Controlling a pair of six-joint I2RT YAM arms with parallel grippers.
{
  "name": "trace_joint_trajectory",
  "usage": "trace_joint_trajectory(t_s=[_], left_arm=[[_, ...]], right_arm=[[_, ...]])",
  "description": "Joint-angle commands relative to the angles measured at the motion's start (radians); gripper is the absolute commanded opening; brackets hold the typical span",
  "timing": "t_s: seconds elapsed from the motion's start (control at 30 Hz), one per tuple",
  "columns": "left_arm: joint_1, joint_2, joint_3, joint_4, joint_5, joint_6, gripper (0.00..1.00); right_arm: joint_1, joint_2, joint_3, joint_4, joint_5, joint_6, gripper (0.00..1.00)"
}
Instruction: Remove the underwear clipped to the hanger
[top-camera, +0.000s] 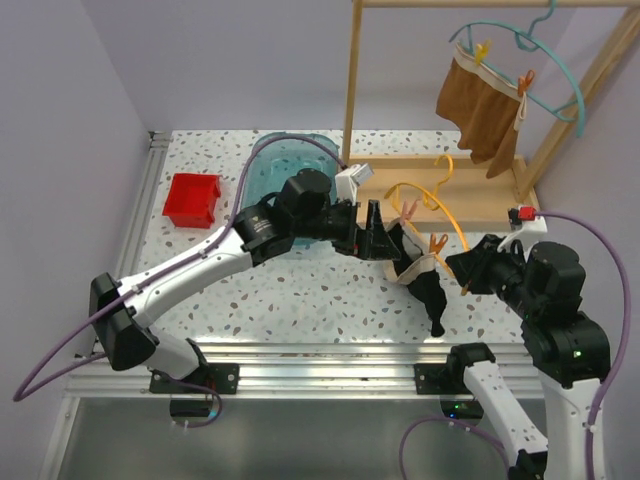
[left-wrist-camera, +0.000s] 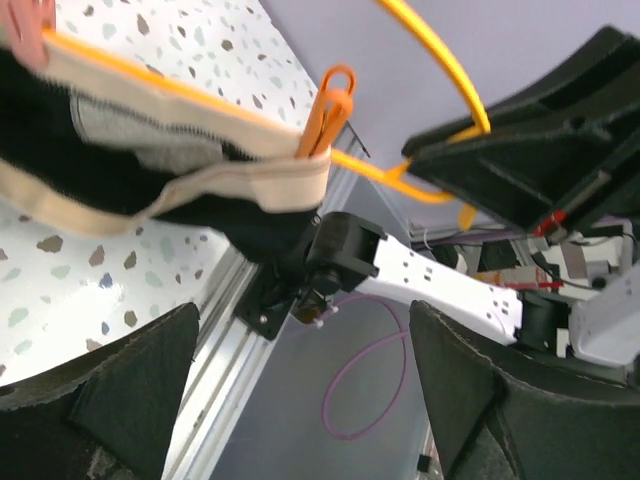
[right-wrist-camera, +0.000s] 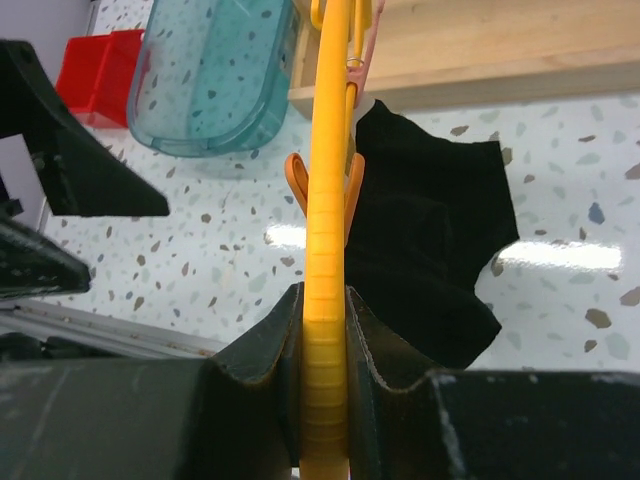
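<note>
Your right pincer (right-wrist-camera: 322, 310) is clamped tight on the yellow hanger (right-wrist-camera: 325, 180). Your left pincer (left-wrist-camera: 300, 330) gapes wide, empty, just beside the black underwear (top-camera: 428, 290) clipped to that hanger, its arm stretched out high.

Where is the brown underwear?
In the top view, the brown underwear hangs at the far right, clipped to the teal hanger on the wooden rack.
</note>
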Motion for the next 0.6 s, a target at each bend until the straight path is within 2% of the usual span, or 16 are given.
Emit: trace_joint_trajectory(t_s=[0.0,0.13,0.37,0.43,0.57], left_arm=[[-0.023,0.055,0.106,0.065,-0.133,0.014,0.88],[-0.055,0.12,0.169,0.063,-0.17,0.043,0.84],[-0.107,0.183,0.198,0.089,-0.242,-0.017,0.82],[-0.126,0.21,0.248,0.06,-0.268,-0.021,0.8],[-0.156,0.272,0.348,-0.069,-0.411,-0.008,0.76]], right_arm=[[0.0,-0.001,-0.001,0.035,-0.092,0.062,0.0],[0.0,0.025,0.028,-0.005,-0.1,0.095,0.0],[0.0,-0.01,-0.016,0.001,-0.095,0.101,0.0],[0.0,-0.011,-0.023,0.008,-0.095,0.104,0.0],[0.001,-0.003,-0.009,0.025,-0.094,0.101,0.0]])
